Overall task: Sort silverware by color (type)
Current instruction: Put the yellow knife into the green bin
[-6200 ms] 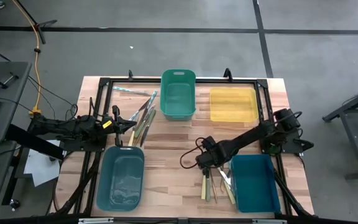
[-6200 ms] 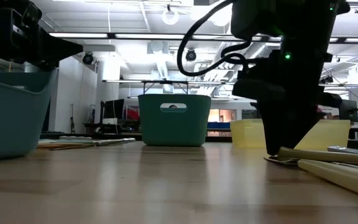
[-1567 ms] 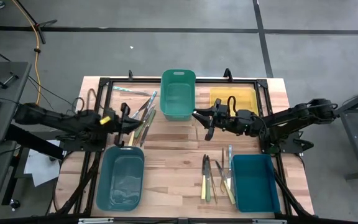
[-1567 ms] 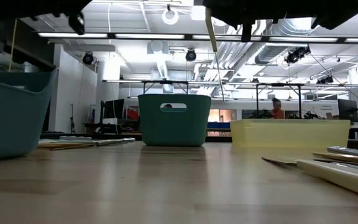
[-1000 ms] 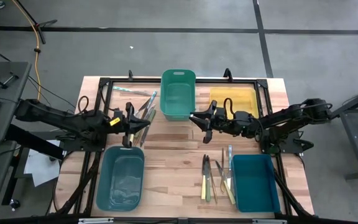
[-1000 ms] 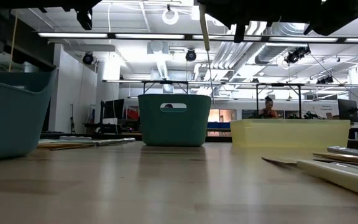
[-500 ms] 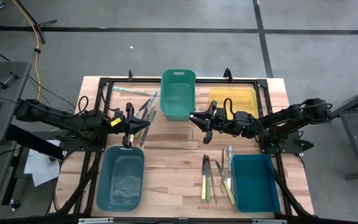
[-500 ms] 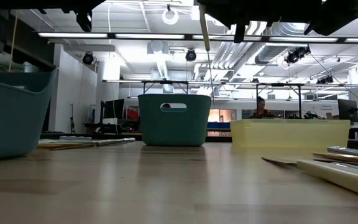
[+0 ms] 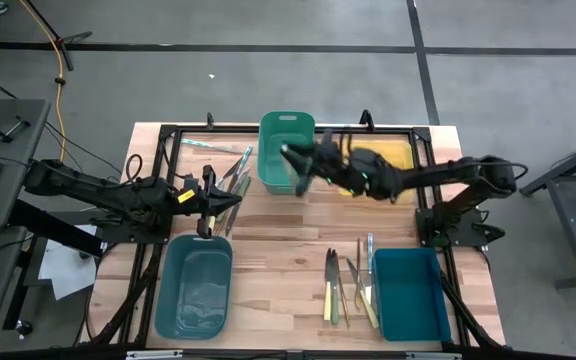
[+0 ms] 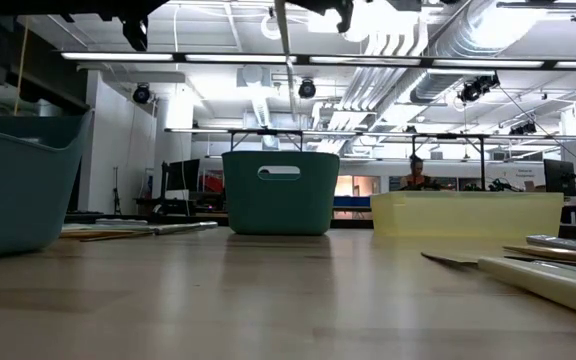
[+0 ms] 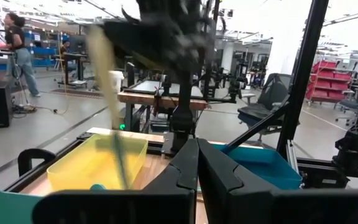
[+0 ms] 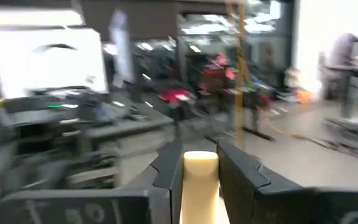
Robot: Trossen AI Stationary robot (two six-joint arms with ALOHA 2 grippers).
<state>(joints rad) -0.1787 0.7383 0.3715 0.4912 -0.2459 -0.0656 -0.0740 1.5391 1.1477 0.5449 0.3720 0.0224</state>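
Wooden plank tabletop [image 9: 278,235] inside a black frame, grey floor around it. Four bins on it: a green bin [image 9: 287,151] at the middle of the far edge, a yellow bin [image 9: 376,166] toward the far right corner, a teal bin [image 9: 193,284] near the front left corner, a blue bin [image 9: 408,292] near the front right corner. Behind the tabletop a lit workshop hall, with people at benches far back.

Loose silverware: one group [image 9: 230,188] lying on the tabletop just left of the green bin, another group [image 9: 349,286] just left of the blue bin.

Right gripper [image 9: 298,166] raised above the green bin's right side, fingers clamped on a pale yellow-handled utensil [image 12: 201,179] that hangs down in the low view [image 10: 283,32].

Left gripper [image 9: 209,198] hangs near the left silverware group, fingers [image 11: 219,171] pressed together, empty.
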